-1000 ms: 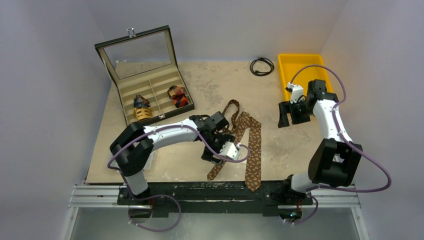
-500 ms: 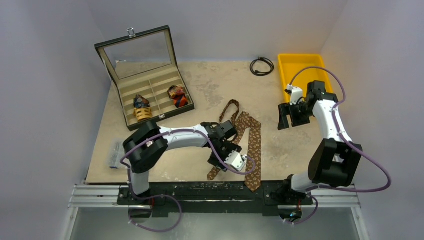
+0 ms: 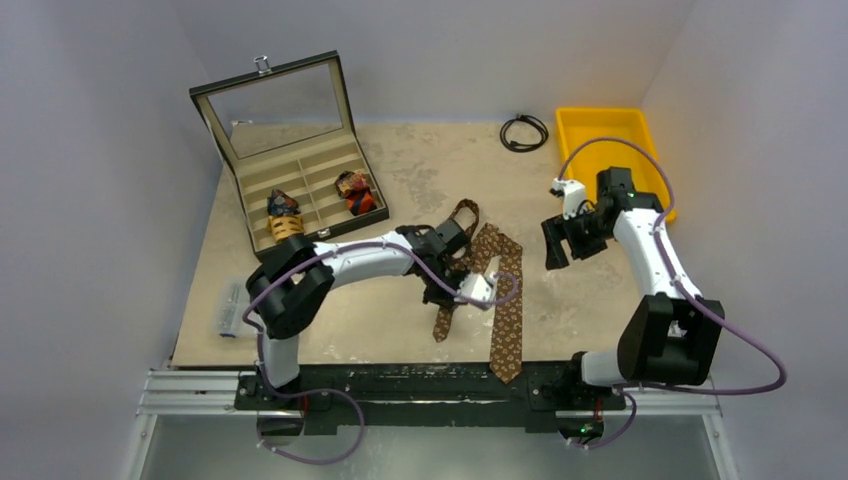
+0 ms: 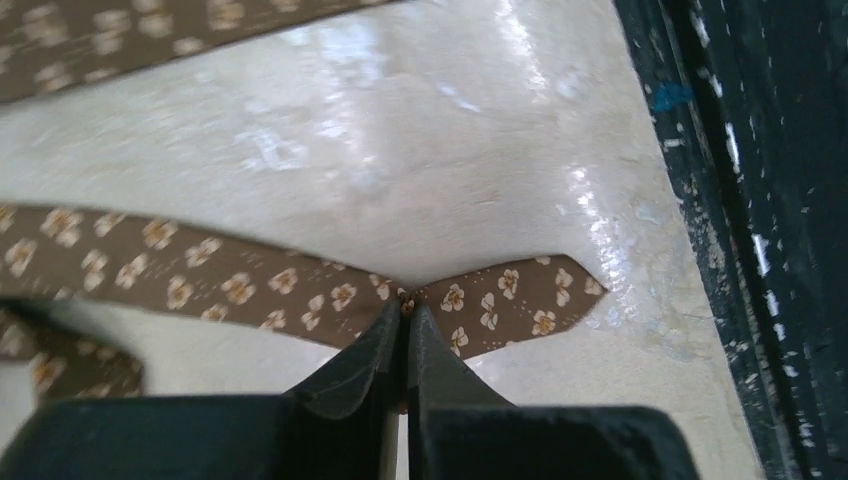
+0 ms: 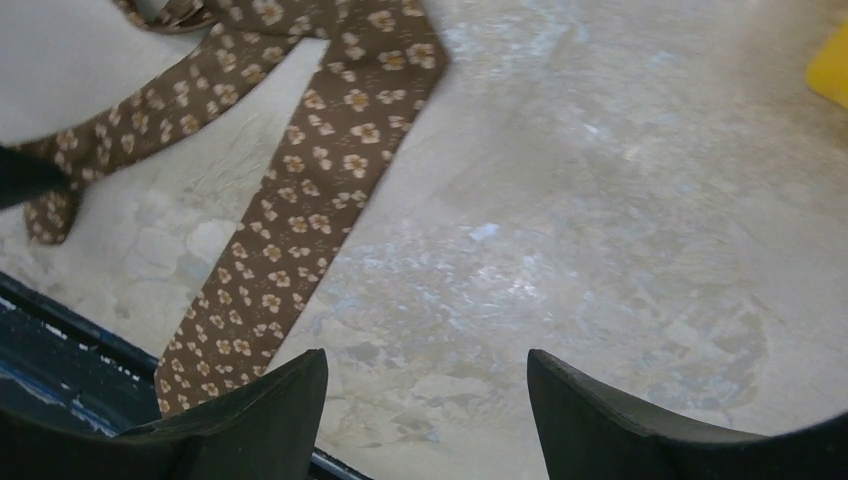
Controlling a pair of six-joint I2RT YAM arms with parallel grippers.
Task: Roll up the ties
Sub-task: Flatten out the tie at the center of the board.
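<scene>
A brown tie (image 3: 508,300) with small light flowers lies unrolled mid-table, its wide end near the front edge. In the left wrist view its narrow end (image 4: 510,298) lies flat and my left gripper (image 4: 405,308) is shut on it a little way back from the tip, puckering the cloth. From above, the left gripper (image 3: 447,300) sits over that narrow tail. My right gripper (image 3: 555,250) hovers open right of the tie; the right wrist view shows its fingers (image 5: 270,400) wide apart over bare table with the tie's wide part (image 5: 300,230) to the left. Four rolled ties (image 3: 285,218) (image 3: 357,192) sit in the box.
An open display box (image 3: 300,165) with a glass lid stands at the back left. A yellow bin (image 3: 600,135) is at the back right, a black cable loop (image 3: 524,132) beside it. A clear packet (image 3: 230,310) lies at the left edge. The dark rail (image 4: 760,200) borders the near edge.
My left gripper has closed on the tie's narrow end and drawn it away from the near edge. The right arm has shifted left, toward the tie.
</scene>
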